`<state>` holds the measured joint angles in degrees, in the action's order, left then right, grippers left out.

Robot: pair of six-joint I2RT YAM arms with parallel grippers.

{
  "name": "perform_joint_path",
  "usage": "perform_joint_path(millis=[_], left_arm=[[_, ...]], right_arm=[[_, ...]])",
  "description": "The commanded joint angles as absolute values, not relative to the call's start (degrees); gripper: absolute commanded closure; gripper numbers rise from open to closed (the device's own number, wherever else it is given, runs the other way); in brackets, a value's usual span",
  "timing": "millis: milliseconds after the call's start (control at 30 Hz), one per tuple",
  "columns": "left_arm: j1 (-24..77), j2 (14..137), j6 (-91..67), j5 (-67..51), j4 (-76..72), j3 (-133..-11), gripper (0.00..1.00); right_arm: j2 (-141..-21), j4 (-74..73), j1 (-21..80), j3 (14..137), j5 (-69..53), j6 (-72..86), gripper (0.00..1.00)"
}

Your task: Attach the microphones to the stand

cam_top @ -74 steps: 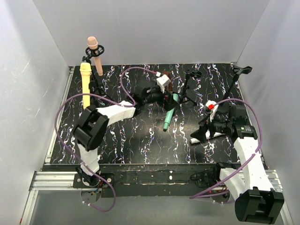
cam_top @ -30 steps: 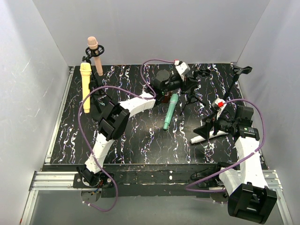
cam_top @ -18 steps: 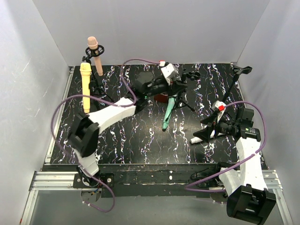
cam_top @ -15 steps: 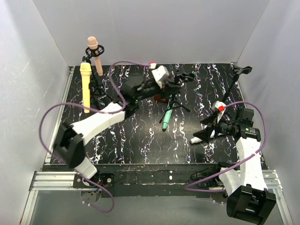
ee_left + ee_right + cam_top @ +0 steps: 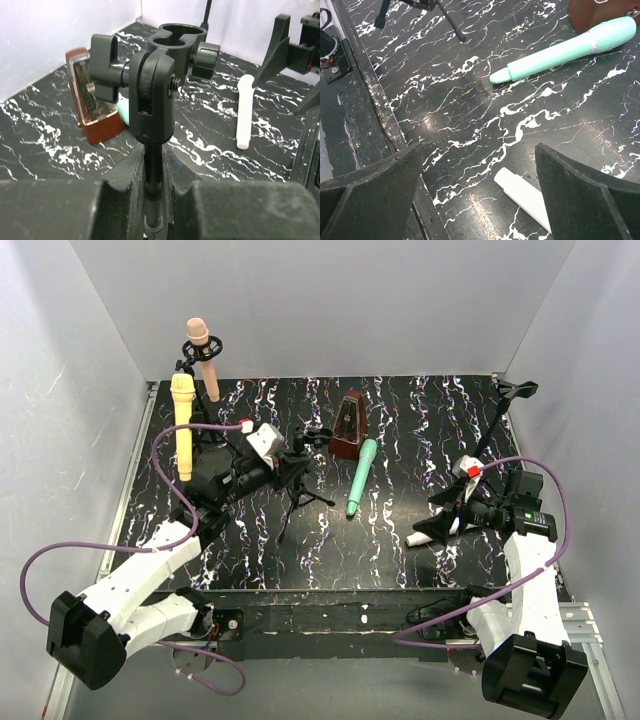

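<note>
- The left gripper (image 5: 281,468) is pressed together on the thin shaft of a small black tripod microphone stand (image 5: 159,85). The stand is held upright and its forked clip is empty.
- The right gripper (image 5: 478,148) is spread wide and holds nothing.
- A white matte handheld microphone (image 5: 524,197) lies flat just below the right gripper. One rounded end is seen between the open fingers.
- A teal-green matte handheld microphone (image 5: 360,478) lies flat between the two grippers, right of the held stand. Its long axis runs away from the arm bases, head end farthest, near a brown pyramid-shaped metronome (image 5: 348,423).
- A peach-pink microphone (image 5: 203,360) and a pale yellow microphone (image 5: 182,425) are clipped upright, left of and beyond the left gripper.
- The right arm is judged nearer to both loose microphones. The empty clip lies to their left.
</note>
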<state>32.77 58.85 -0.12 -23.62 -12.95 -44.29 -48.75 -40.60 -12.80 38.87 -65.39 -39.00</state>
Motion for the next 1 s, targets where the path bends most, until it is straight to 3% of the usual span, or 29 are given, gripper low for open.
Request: perform_joint_path(millis=[0,733,800,967], left_arm=[[32.3,54.7,-1.6,-22.5,-16.7,-41.0,1.0],[32.1,54.1,-4.0,-20.3,-25.1,-29.0,0.99],[32.1,53.4,-4.5,-20.0,-24.3,-28.4,0.97],[32.1,50.3,-5.6,-18.0,-21.4,-27.1,0.77]], right_arm=[[-48.7,-41.0,-13.4,40.3,-67.8,-39.3,0.02],[-51.0,-40.9,-14.2,40.2,-67.9,-39.2,0.02],[-51.2,-40.9,-14.2,40.2,-67.8,-39.2,0.02],[-51.2,-40.9,-14.2,40.2,-67.8,-39.2,0.02]])
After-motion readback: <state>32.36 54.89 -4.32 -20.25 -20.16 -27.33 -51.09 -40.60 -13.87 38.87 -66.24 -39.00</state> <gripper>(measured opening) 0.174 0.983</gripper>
